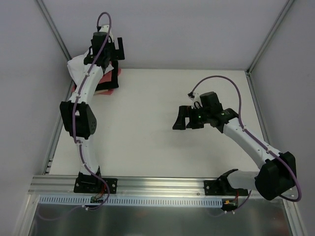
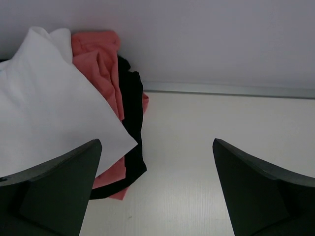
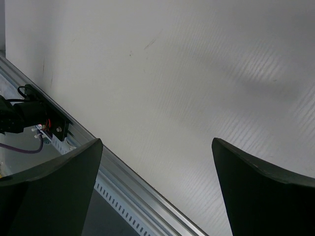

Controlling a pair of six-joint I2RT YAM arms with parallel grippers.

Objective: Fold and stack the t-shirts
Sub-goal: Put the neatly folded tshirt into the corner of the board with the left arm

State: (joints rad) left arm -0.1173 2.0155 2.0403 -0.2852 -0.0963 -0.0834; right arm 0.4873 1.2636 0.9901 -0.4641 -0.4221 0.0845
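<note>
The t-shirts lie in a pile in the table's far left corner. A white shirt (image 2: 49, 98) is on top, with a salmon-pink one (image 2: 101, 64) and a black one (image 2: 132, 113) under it. The pile also shows in the top view (image 1: 106, 81). I cannot make out a cream shirt. My left gripper (image 2: 157, 189) is open and empty, just right of the pile's near corner, above the table; in the top view it (image 1: 112, 51) hangs over the pile's far side. My right gripper (image 1: 186, 119) is open and empty over bare table, right of centre.
The enclosure's grey back wall (image 2: 206, 39) stands close behind the pile. The right wrist view shows the aluminium rail (image 3: 123, 179) at the table's near edge and the left arm's base (image 3: 29, 115). White tabletop (image 1: 147, 123) lies between the arms.
</note>
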